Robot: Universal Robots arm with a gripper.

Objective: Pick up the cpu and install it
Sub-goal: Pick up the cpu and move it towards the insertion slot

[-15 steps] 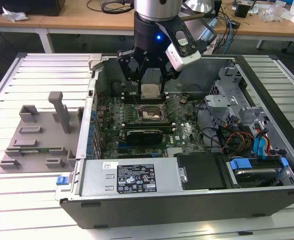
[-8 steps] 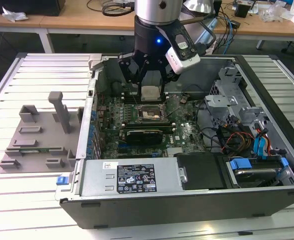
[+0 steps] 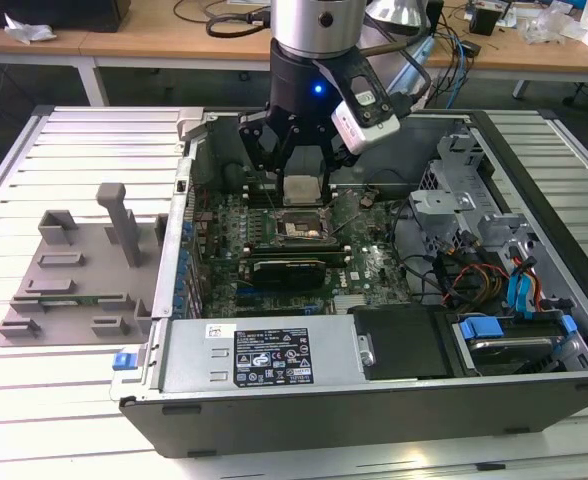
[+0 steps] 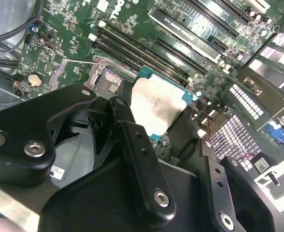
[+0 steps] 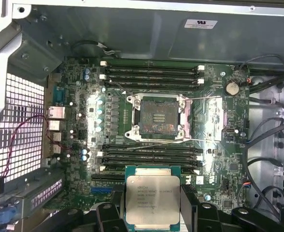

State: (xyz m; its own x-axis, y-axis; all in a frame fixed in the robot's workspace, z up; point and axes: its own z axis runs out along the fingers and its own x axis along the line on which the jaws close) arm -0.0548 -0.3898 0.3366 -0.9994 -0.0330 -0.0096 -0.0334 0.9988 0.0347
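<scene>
Nearest to the exterior camera is the open computer case [image 3: 274,400], which lies on its side on the desk [image 3: 64,420]. Inside it I see the green motherboard [image 3: 374,265], and in its middle the socket [image 3: 302,228], which I take as my landmark. The gripper [image 3: 302,190] hangs over the board. Its fingers [image 4: 132,145] are closed on two opposite edges of the cpu [image 5: 152,200], so the chip is held flat with the metal plate up.

I judge that the cpu is not yet over the socket. In the first wrist view one bank of memory slots [image 5: 151,153] lies between the two. In the exterior view the chip is above the socket and a little toward the far wall of the case. Its edges run parallel with the socket frame.

The first wrist view shows me the socket bare, with its contacts uncovered. The second wrist view gives the clamp itself and a grey smear on the plate.
</scene>
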